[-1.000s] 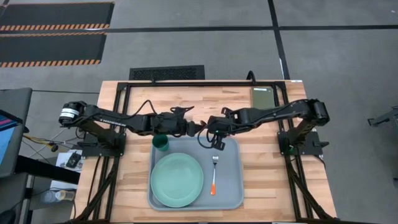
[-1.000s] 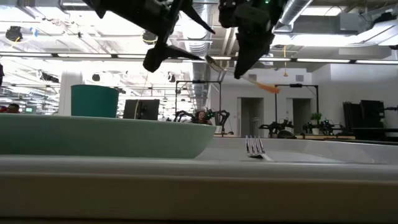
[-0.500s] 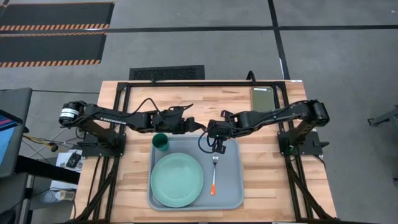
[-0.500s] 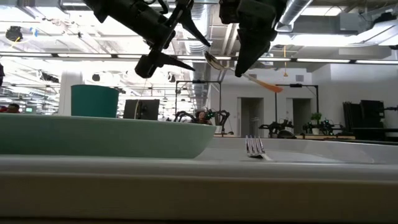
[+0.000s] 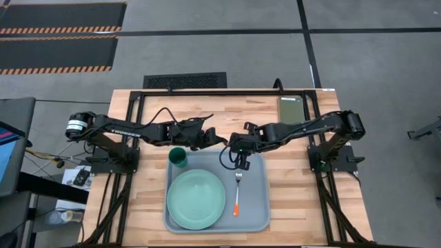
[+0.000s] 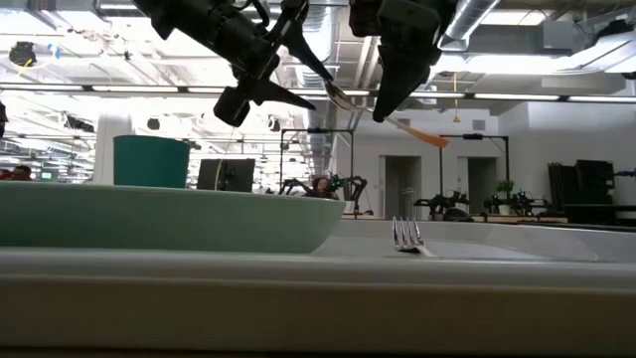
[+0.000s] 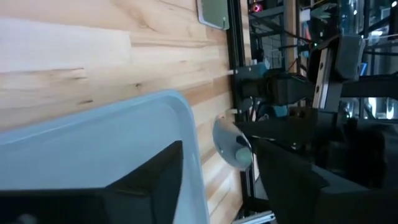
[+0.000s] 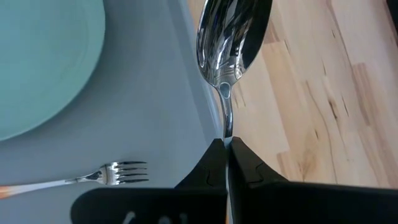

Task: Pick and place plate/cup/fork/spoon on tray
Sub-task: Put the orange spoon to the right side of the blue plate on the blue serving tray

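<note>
The spoon (image 8: pixel 231 37) hangs clamped by its neck in the right claw (image 8: pixel 225 149), above the far rim of the tray (image 5: pixel 258 207). Its long axis runs roughly at right angles to the fork (image 5: pixel 237 194) lying just below. The left claw (image 6: pixel 298 75) hovers nearby, spread wide and empty.

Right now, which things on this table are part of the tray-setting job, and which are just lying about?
Job: tray, plate, cup, fork, and spoon shut in the right gripper.
Lying about: olive-green block at the table's far edge.
</note>
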You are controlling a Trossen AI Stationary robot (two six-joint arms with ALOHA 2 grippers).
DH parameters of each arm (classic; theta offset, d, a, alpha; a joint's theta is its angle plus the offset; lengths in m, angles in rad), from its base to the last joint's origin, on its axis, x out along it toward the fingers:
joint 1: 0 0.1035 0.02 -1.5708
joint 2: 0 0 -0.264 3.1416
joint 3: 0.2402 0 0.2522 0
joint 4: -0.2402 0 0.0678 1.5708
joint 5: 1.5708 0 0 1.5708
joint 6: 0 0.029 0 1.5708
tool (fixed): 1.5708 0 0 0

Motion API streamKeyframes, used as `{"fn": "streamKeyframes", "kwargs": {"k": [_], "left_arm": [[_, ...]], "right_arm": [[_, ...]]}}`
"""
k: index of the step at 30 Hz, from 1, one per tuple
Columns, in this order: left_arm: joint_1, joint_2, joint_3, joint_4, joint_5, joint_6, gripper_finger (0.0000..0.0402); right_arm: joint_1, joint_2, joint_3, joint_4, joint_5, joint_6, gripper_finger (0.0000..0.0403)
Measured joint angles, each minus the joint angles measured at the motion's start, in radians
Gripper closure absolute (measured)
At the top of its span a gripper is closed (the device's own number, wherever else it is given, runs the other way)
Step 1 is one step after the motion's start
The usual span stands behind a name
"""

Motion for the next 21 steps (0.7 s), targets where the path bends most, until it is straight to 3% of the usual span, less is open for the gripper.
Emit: {"fn": "streamKeyframes", "kwargs": {"k": [8, 21], "left_arm": [[0.004, 0.0, 0.0, 0.003, -0.025, -0.001, 0.0291], [0.023, 0.0, 0.0, -0.001, 0.003, -0.007, 0.0346]], "right_arm": [[0.0, 0.0, 0.0, 0.033, 0.0, -0.02, 0.0397], [-0.01, 0.0, 0.0, 0.048, 0.0, -0.047, 0.0397]]}}
